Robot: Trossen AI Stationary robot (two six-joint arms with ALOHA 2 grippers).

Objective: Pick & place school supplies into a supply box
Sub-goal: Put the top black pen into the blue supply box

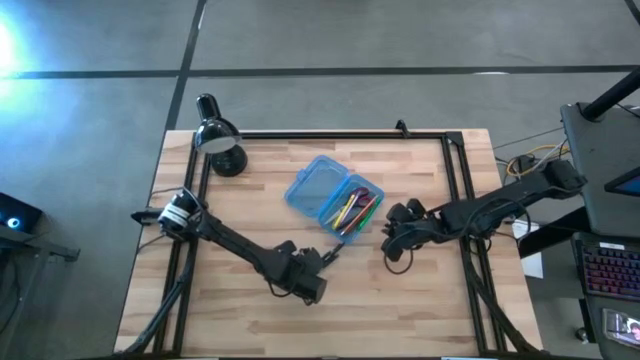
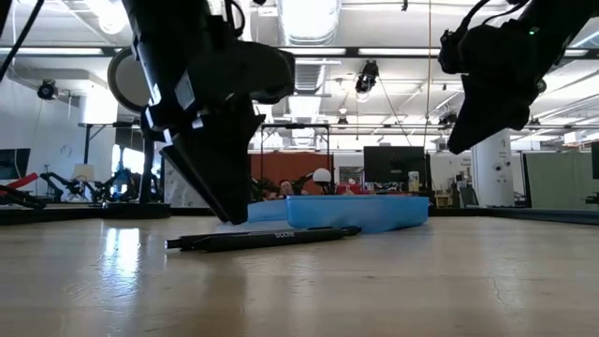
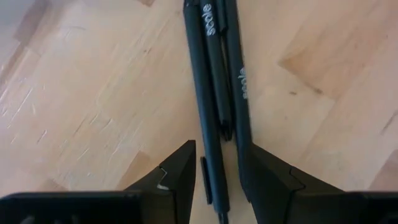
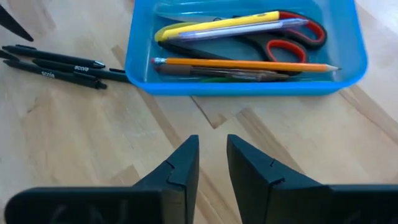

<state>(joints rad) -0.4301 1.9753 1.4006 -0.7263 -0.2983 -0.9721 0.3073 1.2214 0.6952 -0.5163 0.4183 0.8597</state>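
Black thin plastic pens (image 3: pixel 214 93) lie lengthwise between the left gripper's (image 3: pixel 219 171) parted fingers, pointing toward two o'clock at the translucent blue plastic supply box (image 1: pixel 305 185).

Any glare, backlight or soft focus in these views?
High view: bright flare at the left edge. Low view: ceiling lights backlight both arms into silhouettes; sheen on the table near the black pen. Left wrist view: black pens slightly soft. Right wrist view: blue box evenly lit.

High view straight down; low view table-level; wrist views close; all share table (image 1: pixel 250 320).
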